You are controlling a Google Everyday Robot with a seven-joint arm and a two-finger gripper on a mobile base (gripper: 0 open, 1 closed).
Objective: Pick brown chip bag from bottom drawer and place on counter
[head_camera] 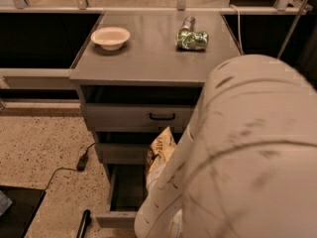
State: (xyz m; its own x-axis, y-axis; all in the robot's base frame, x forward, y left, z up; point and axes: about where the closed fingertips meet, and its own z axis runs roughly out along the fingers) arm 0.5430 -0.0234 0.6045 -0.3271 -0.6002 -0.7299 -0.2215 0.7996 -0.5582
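We judge the task to be about midway. The lowest, deepest grey metal drawer (pixel 115 217) is pulled open at the foot of the cabinet. The small crinkly chip bag with its tan-yellow edges and dark lettering (pixel 161 153) is not lying in it. It stands upright above the open well, in front of the shallower middle grey drawer (pixel 119 152) and pressed against the robot's bulky white arm shell (pixel 247 157). That shell fills the lower right of the view, and we place the gripper down by the bag. The gripper is closed, and a bag raised like this is probably being carried. The placing is left to do. The flat grey metal counter top (pixel 148 63) holds only a shallow white bowl (pixel 110 37) at its left and a shiny green can and a silver can at its right, well apart. The bare stretch between and in front of them looks to us like the natural spot for the brown bag, which must rise past the top drawer with the black handle (pixel 133 117) to get there
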